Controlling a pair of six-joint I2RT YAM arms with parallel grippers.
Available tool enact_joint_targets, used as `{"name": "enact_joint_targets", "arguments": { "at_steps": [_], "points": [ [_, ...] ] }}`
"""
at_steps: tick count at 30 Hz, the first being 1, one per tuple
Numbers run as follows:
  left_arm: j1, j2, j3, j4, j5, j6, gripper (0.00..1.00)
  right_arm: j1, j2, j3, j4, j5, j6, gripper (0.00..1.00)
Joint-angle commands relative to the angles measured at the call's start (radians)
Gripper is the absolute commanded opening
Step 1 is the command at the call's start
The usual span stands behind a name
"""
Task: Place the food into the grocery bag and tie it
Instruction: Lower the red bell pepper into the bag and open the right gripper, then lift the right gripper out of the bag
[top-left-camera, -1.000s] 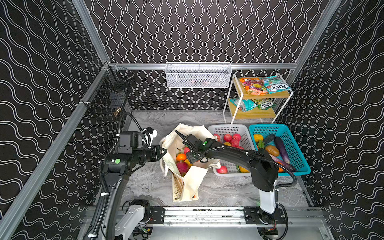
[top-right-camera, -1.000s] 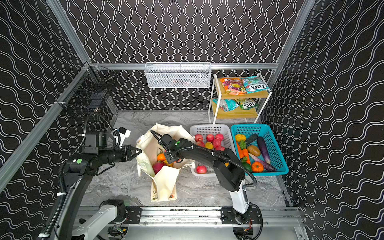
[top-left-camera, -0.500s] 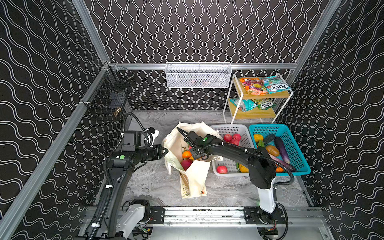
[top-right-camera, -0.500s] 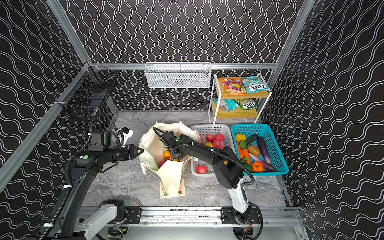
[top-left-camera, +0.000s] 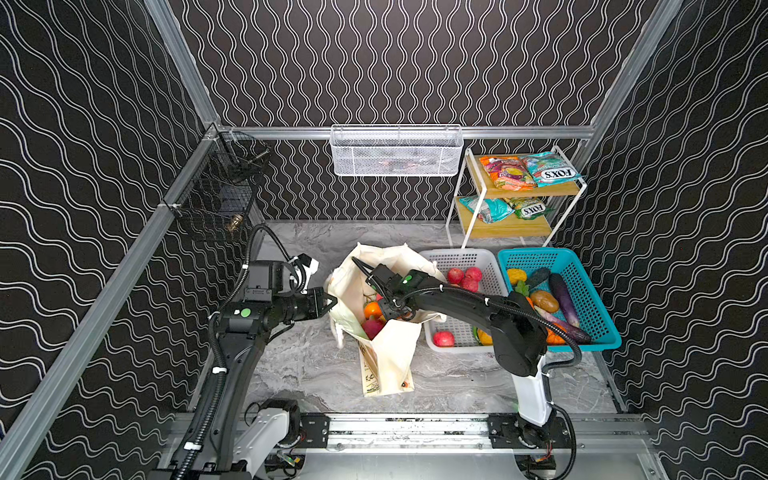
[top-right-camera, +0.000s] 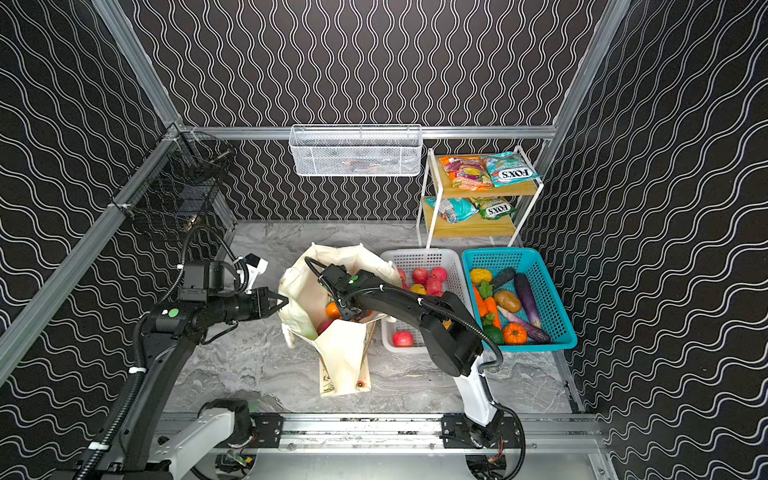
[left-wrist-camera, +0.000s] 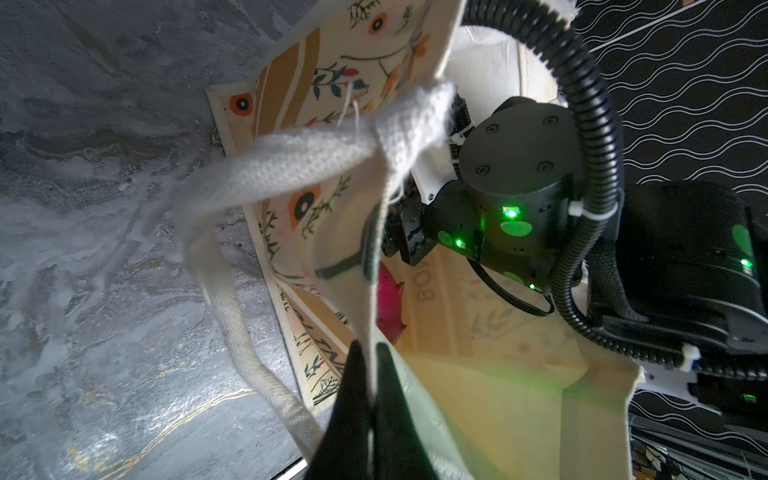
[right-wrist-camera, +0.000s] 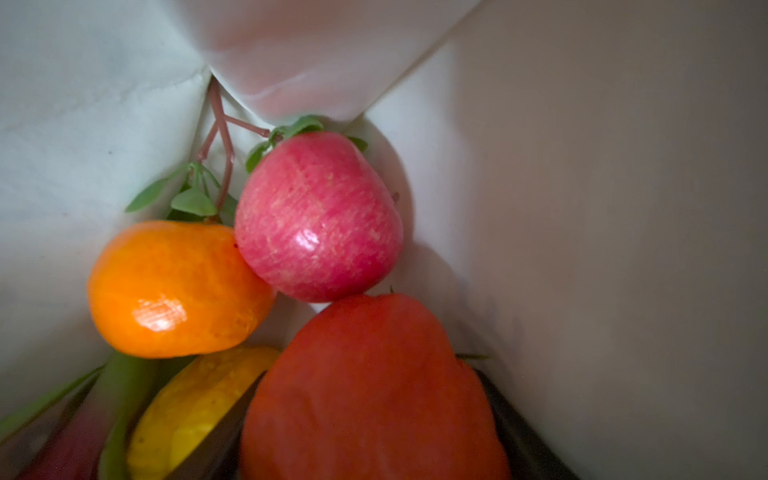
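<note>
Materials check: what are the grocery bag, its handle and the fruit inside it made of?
The grocery bag looks like cream canvas: matte, woven, creasing softly. Its handle: thick cotton-like webbing, with a coarse weave and frayed threads visible. The pink apple and orange: glossy with hard highlights, probably moulded plastic or foam; I cannot tell which. The red tomato: duller, blurred, unclear.

The cream flower-print bag (top-left-camera: 390, 357) stands open mid-tabletop, one handle (left-wrist-camera: 291, 162) drooping outside. Inside, an orange (right-wrist-camera: 174, 291) rests against a pink apple (right-wrist-camera: 318, 216), with a yellow pear (right-wrist-camera: 195, 407) and a red tomato (right-wrist-camera: 370, 390) beside them.
</note>
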Motion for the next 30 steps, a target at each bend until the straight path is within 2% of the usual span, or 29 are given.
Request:
{"name": "enact_joint_targets", "arguments": {
  "at_steps": [1, 12, 18, 30],
  "points": [
    [0.001, 0.001, 0.000, 0.010, 0.009, 0.031, 0.00, 0.003, 0.006, -0.007, -0.022, -0.026, 0.014, 0.66],
    [0.003, -0.007, -0.001, 0.009, 0.008, 0.025, 0.00, 0.014, -0.016, 0.006, -0.035, -0.011, 0.013, 0.81],
    [0.003, -0.009, -0.003, 0.016, 0.012, 0.019, 0.00, 0.029, -0.029, 0.040, -0.067, -0.010, -0.002, 0.94],
    [0.003, -0.005, -0.006, 0.026, 0.015, 0.006, 0.00, 0.042, -0.170, 0.037, -0.018, -0.082, -0.027, 0.97]
  ]
}}
